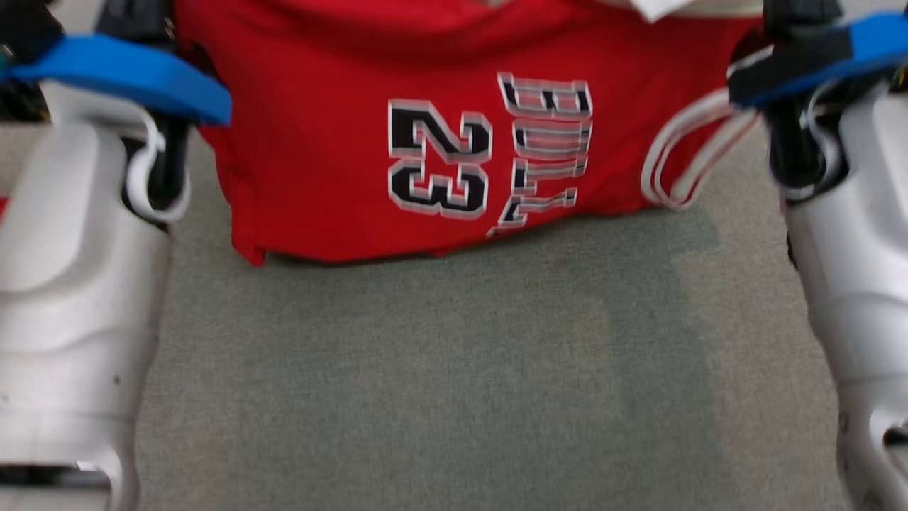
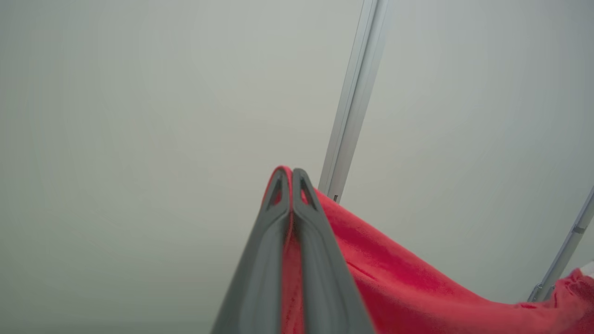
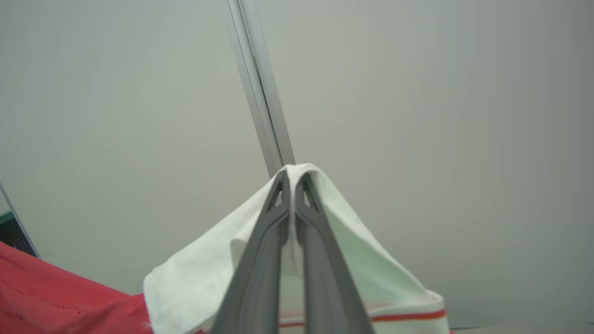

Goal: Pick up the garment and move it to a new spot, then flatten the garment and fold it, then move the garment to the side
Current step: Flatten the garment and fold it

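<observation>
Progress:
- Pick-up looks done. The garment (image 1: 340, 163), a red jersey with a black-and-white number and lettering, hangs as a sheet above the grey surface (image 1: 454, 369), strung between the two arms.
- Its lower edge comes down close to the grey surface. I cannot tell whether it touches.
- My reading is that this is the carry to a new spot.
- Setting down, flattening, folding and moving aside are all left. No fold is made yet, only the sag of hanging cloth.

Hands:
- The left hand (image 2: 291, 172) has its fingers pressed together with a sliver of red cloth (image 2: 394, 273) pinched between them. The cloth trails away to the other arm's side.
- The right hand (image 3: 292, 174) is likewise clamped tight, on a white part of the garment (image 3: 195, 278) that drapes over both fingers. A red stripe runs near that part's edge.
- Both hands are raised well above the grey surface.

Orientation:
- The long axis runs left to right, level with the grey surface, from one hand to the other.
- The lettering (image 1: 546, 152) runs up and down the head view on the right-hand side of the number (image 1: 438, 157).
- A loop of white striped trim (image 1: 681, 156) hangs at the right end.
- I judge the jersey is held sideways, with the shoulder end at the right hand, the hem end at the left, and the printed face toward the robot.
</observation>
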You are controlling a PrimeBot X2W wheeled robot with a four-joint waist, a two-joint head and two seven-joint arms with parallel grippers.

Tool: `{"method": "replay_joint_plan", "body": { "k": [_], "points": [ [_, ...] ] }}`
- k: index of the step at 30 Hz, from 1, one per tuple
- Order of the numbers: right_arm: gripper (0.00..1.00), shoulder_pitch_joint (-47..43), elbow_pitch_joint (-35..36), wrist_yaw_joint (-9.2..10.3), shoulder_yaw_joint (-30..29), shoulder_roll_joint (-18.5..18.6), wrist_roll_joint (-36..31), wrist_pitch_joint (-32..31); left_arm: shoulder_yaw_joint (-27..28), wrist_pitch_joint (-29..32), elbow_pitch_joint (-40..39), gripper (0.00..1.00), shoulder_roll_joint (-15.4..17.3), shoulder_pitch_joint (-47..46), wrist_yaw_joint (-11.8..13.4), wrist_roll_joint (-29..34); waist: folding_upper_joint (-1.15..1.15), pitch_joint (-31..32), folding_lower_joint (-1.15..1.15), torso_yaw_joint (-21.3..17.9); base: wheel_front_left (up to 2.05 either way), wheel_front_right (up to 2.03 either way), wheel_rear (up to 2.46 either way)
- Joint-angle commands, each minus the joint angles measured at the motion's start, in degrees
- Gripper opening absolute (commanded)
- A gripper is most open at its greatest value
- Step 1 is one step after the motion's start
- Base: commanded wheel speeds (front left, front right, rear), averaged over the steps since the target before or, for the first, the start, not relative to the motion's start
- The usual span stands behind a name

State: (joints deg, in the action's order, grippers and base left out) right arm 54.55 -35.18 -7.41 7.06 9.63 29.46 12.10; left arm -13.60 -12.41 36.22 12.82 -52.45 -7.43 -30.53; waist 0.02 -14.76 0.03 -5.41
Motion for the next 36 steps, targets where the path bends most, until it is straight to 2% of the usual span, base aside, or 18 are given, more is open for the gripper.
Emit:
{"method": "replay_joint_plan", "body": {
  "k": [1,6,8,9,14,17,23,28,33,36],
  "points": [
    [0.0,8.08,-3.5,-0.15,-0.2,0.59,0.77,-0.61,-0.14,0.83,2.47,0.0,0.88,-7.06,-0.08,-0.92,-0.02,-3.29,-0.03,0.46,0.0,0.0,0.0],
    [0.0,27.44,-12.87,-0.14,-2.4,0.95,2.15,-1.06,-1.11,2.3,8.85,0.0,1.53,-25.48,-0.08,-1.77,-0.02,-9.37,-0.03,-0.45,0.0,0.0,0.0],
    [0.0,30.57,-14.45,-0.15,-2.15,1.13,1.73,-0.86,-1.44,1.94,9.96,0.0,1.31,-28.61,-0.08,-1.72,-0.02,-10.15,-0.03,-0.5,0.0,0.0,0.0],
    [0.0,35.96,-16.96,-0.15,-1.58,1.58,1.0,-0.2,-1.85,1.66,12.13,0.0,1.01,-34.4,-0.08,-2.3,-0.02,-11.54,-0.03,-0.77,0.0,0.0,0.0],
    [0.0,42.61,-20.16,-0.15,-0.6,1.35,1.75,1.26,-4.43,0.24,15.24,0.0,0.76,-41.54,-0.08,-3.04,-0.02,-12.9,-0.03,-1.3,0.0,0.0,0.0],
    [0.0,44.73,-20.05,-0.14,1.0,1.55,3.1,2.1,-6.3,-0.83,16.27,0.0,0.99,-43.89,-0.08,-5.73,-0.02,-13.58,-0.03,-1.06,0.0,0.0,0.0],
    [0.0,37.84,-18.87,-0.14,7.57,1.2,6.54,2.7,-12.12,-2.03,16.37,0.0,2.26,-37.46,-0.08,-10.95,-0.02,-13.99,-0.03,-0.45,0.0,0.0,0.0],
    [0.0,26.45,-13.73,-0.14,13.15,2.54,10.69,3.1,-16.15,-2.78,12.47,0.0,3.62,-26.73,-0.08,-14.81,-0.02,-13.21,-0.03,-0.47,0.0,0.0,0.0],
    [0.0,11.39,-6.21,-0.15,15.44,4.75,14.73,3.14,-12.9,-2.79,4.9,0.0,5.07,-12.12,-0.08,-14.57,-0.02,-10.7,-0.03,-0.68,0.0,0.0,0.0],
    [0.0,1.16,-1.35,-0.14,15.27,6.14,15.82,3.15,-7.51,-2.78,-0.21,0.0,4.38,-1.66,-0.08,-12.55,-0.02,-8.56,-0.03,-0.67,0.0,0.0,0.0]
  ]
}}
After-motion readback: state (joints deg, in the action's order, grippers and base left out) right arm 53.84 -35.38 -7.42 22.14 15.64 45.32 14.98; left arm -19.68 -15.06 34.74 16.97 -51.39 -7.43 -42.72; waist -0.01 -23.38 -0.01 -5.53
